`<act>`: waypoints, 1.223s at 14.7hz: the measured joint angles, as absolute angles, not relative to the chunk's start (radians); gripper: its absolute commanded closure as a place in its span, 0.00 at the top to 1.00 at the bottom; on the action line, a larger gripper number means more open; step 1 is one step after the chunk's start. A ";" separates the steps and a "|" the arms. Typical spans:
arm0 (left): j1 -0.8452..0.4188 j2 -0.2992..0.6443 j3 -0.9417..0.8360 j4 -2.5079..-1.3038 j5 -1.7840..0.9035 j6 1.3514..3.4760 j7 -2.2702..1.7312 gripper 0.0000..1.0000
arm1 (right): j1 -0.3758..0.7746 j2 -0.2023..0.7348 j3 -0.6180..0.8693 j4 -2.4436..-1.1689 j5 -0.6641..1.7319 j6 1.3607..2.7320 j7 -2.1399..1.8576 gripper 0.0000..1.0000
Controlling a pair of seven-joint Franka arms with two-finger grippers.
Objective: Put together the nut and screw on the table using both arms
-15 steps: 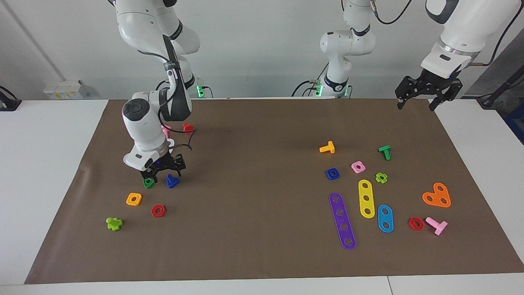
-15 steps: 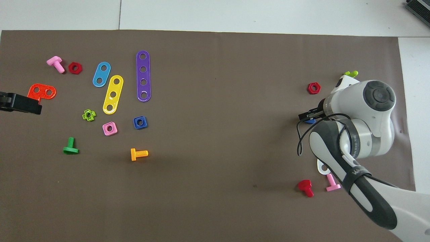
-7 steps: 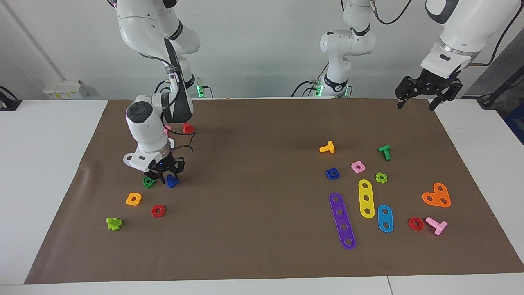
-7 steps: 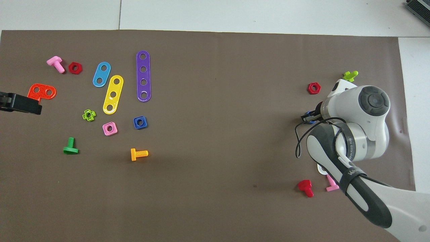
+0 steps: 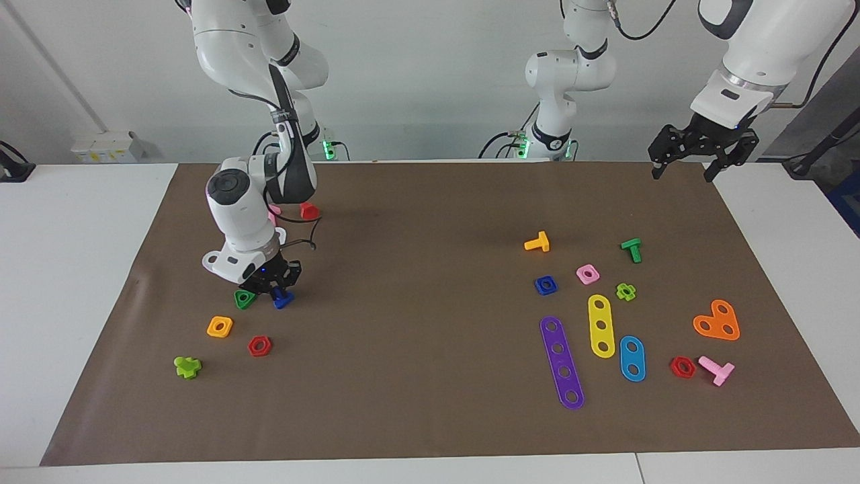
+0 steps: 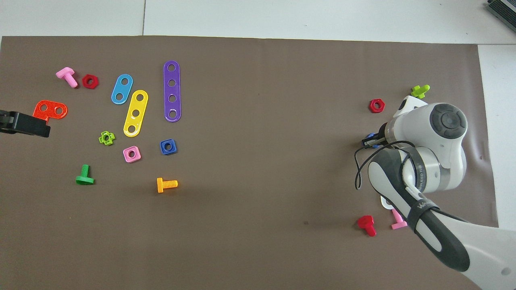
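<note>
The dark-blue screw (image 5: 283,300) lies on the brown mat (image 5: 430,222) toward the right arm's end of the table (image 5: 80,269). My right gripper (image 5: 275,288) is low over it and covers part of it. In the overhead view only a blue sliver of the screw (image 6: 370,135) shows beside the right gripper (image 6: 369,141). The dark-blue square nut (image 5: 545,285) lies flat toward the left arm's end and also shows in the overhead view (image 6: 168,146). My left gripper (image 5: 682,171) is open and empty, raised over the mat's corner by the left arm's base, where the arm waits.
A green triangular nut (image 5: 244,299) touches or nearly touches the right gripper. An orange square nut (image 5: 220,327), a red hex nut (image 5: 259,345) and a red bolt (image 5: 309,210) lie close by. A pink square nut (image 5: 588,273), an orange bolt (image 5: 537,242) and a purple strip (image 5: 562,361) surround the blue nut.
My right gripper has come down and shifted sideways onto the blue screw, covering more of it. The screw has stayed on the mat. The left arm has not moved.
</note>
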State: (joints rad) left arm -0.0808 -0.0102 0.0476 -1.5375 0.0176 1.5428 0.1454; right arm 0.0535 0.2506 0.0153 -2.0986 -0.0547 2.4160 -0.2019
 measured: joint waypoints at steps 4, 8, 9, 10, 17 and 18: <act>-0.081 -0.010 0.048 -1.538 0.018 1.542 0.145 1.00 | 0.053 0.250 0.015 -2.096 -0.055 2.416 -0.202 0.00; -0.081 -0.010 0.048 -1.538 0.018 1.542 0.145 1.00 | 0.071 0.213 0.018 -1.958 -0.054 2.258 -0.148 0.00; -0.081 -0.010 0.048 -1.538 0.018 1.542 0.145 1.00 | 0.089 0.202 0.018 -1.892 -0.053 2.186 -0.113 0.00; -0.081 -0.010 0.048 -1.538 0.018 1.542 0.145 1.00 | 0.114 0.193 0.019 -1.832 -0.052 2.127 -0.071 0.00; -0.081 -0.010 0.048 -1.538 0.018 1.542 0.145 1.00 | 0.390 0.244 0.026 -1.737 0.004 2.153 0.164 0.00; -0.081 -0.010 0.048 -1.538 0.018 1.542 0.145 1.00 | 0.414 0.267 0.026 -1.726 0.013 2.176 0.165 0.00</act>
State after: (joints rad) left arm -0.0808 -0.0102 0.0476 -1.5375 0.0176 1.5420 0.1454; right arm 0.4144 0.2669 0.0256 -1.7261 0.0132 2.1757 0.1651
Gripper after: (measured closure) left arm 0.000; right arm 0.806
